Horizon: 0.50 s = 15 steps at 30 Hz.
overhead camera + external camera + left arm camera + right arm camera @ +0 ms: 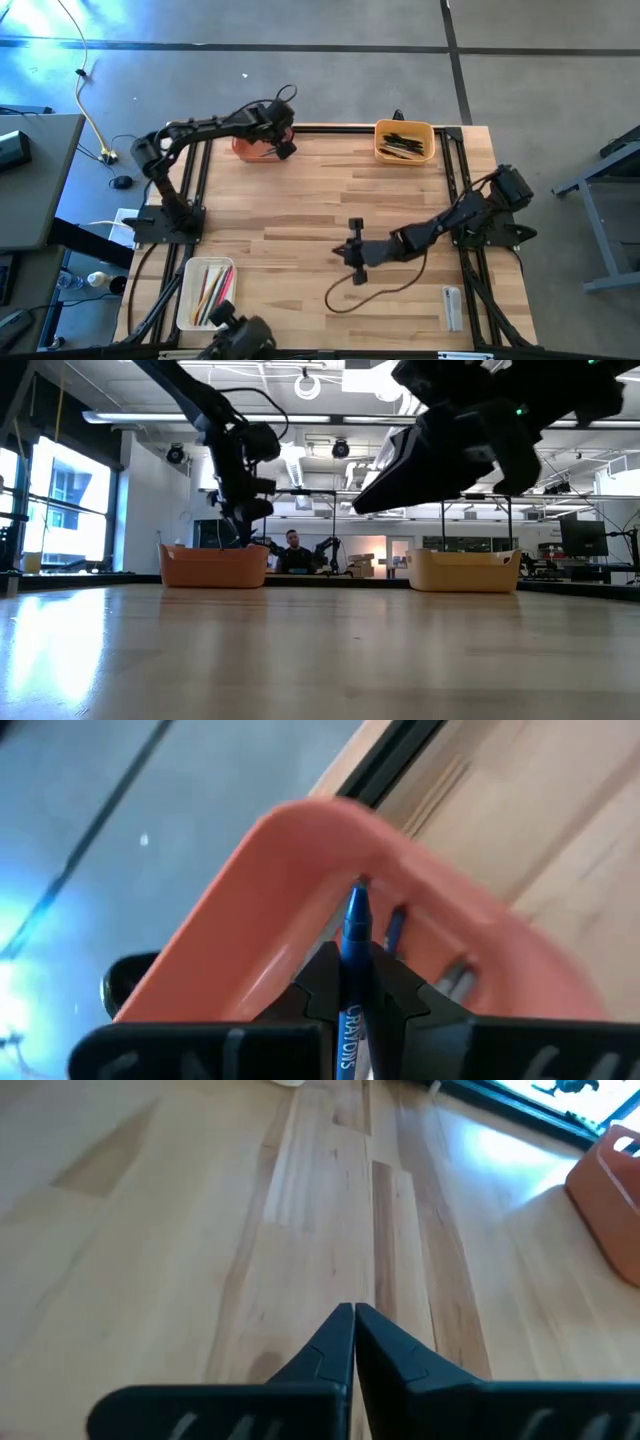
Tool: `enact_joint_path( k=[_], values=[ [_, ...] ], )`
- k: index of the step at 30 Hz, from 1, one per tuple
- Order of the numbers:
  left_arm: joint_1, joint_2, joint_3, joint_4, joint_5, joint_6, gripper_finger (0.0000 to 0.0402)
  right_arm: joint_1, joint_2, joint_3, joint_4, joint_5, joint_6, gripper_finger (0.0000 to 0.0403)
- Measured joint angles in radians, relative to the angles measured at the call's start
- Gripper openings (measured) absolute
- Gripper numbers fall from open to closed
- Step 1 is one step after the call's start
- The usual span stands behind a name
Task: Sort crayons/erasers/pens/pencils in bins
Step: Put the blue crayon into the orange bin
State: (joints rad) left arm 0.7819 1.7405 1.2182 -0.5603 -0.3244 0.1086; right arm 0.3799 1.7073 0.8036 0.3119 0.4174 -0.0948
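Observation:
My left gripper (352, 965) is over the orange bin (300, 890) at the table's far left (262, 143), shut on a blue crayon (354, 925). More sticks (395, 925) lie inside that bin. My right gripper (353, 1312) hovers shut over bare wood at mid-table (348, 250). The yellow-orange bin (405, 141) at the far edge holds dark pens (403, 145). The white bin (205, 292) at the near left holds coloured pencils (213, 290). In the low view both far bins (213, 567) (465, 571) stand on the table. My left gripper pinches the blue crayon by its printed wrapper (350, 1020) between the two fingers. The crayon lies along the fingers, and its tip (356, 902) sticks out past them into the orange bin. The fingers come slanting down from above. Whether the tip touches the bin wall, I cannot tell.
A small clear-grey block (452, 306) lies near the table's near right corner. A dark cable (350, 292) loops on the wood under the right arm. A person (292, 550) sits in the room behind the far edge. Black rails (340, 128) frame the table.

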Motion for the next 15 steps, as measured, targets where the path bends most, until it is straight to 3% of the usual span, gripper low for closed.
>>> enact_joint_path(
  k=[10,15],
  values=[
    [0.049,0.116,0.035,-0.031,0.053,-0.015,0.0008,0.069,0.000,0.000,0.007,0.059,-0.018,0.0001],
    [0.041,0.120,0.035,-0.024,0.050,-0.012,0.0039,0.071,0.000,0.000,0.007,0.060,-0.018,0.0000]
  ],
)
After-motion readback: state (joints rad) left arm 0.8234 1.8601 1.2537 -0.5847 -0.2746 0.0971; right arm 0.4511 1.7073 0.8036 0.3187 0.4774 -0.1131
